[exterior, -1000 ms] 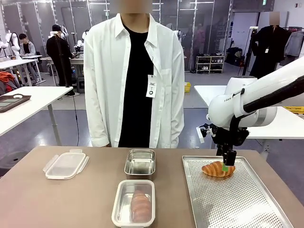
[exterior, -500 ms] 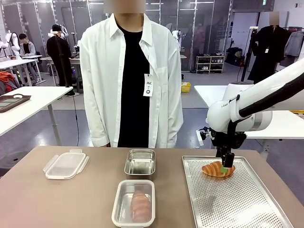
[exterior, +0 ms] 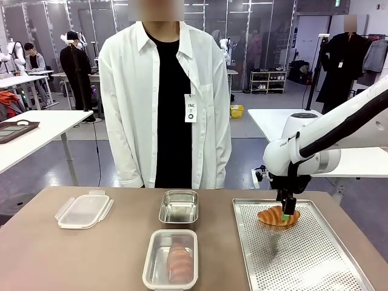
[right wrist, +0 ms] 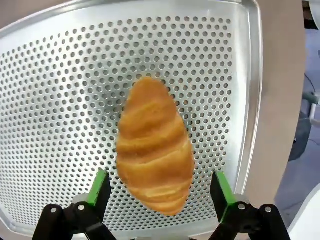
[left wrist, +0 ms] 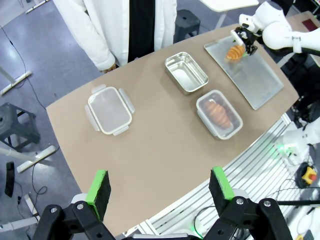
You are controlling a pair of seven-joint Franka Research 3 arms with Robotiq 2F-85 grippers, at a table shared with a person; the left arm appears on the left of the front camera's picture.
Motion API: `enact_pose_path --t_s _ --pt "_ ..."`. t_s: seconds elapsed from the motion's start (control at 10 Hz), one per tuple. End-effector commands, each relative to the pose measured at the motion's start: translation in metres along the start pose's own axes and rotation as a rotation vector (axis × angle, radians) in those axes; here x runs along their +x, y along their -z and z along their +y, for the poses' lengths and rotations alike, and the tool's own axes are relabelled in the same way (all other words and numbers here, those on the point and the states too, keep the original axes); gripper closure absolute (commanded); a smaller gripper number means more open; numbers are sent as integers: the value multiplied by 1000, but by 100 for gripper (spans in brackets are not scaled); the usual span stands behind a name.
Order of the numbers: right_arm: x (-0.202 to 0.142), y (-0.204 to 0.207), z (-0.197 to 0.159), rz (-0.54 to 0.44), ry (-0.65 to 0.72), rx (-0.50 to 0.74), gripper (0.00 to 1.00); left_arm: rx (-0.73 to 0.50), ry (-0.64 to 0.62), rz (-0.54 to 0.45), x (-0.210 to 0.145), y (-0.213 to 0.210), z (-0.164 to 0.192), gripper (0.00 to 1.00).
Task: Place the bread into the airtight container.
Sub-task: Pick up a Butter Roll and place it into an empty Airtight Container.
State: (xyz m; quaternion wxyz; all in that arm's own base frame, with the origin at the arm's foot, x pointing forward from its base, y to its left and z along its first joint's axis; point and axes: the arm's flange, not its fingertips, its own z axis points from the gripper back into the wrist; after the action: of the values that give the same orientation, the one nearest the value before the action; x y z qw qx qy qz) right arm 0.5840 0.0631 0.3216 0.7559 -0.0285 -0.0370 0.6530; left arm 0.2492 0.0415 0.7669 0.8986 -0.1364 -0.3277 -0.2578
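Observation:
A golden croissant-shaped bread (exterior: pixel 276 216) (right wrist: pixel 154 150) lies at the far end of a perforated metal tray (exterior: pixel 303 260) on the right. My right gripper (exterior: pixel 287 211) (right wrist: pixel 160 190) points down over it, open, with a green pad on each side of the bread's end. The airtight container (exterior: pixel 171 259) (left wrist: pixel 218 113), pale-rimmed, sits at the near middle with another bread inside. Its clear lid (exterior: pixel 85 210) (left wrist: pixel 110 110) lies to the left. My left gripper (left wrist: pixel 159 185) hangs open high above the table, holding nothing.
An empty steel container (exterior: pixel 179 208) (left wrist: pixel 186 72) stands just behind the airtight one. A person in a white shirt stands at the far edge with one hand just showing below the sleeve. Bare brown tabletop (exterior: pixel 73 260) stretches across the near left.
My right arm has shifted slightly left while its open gripper stayed over the bread on the tray. The person has stepped a little to the left.

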Motion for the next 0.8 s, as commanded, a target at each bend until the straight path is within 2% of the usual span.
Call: enact_pose_path --t_s 0.0,0.2,0.5,0.6,0.7 --pt "2 7 -5 3 20 -8 0 -6 18 -2 0 -1 0 0" --pt "0 13 -12 20 7 3 0 -6 18 -2 0 -1 0 0" --pt "-5 27 -15 -11 15 93 0 -6 18 -2 0 -1 0 0" --pt "-5 29 -16 -14 8 79 32 -6 18 -2 0 -1 0 0" --pt "-6 29 -15 -26 2 89 59 -6 18 -2 0 -1 0 0"
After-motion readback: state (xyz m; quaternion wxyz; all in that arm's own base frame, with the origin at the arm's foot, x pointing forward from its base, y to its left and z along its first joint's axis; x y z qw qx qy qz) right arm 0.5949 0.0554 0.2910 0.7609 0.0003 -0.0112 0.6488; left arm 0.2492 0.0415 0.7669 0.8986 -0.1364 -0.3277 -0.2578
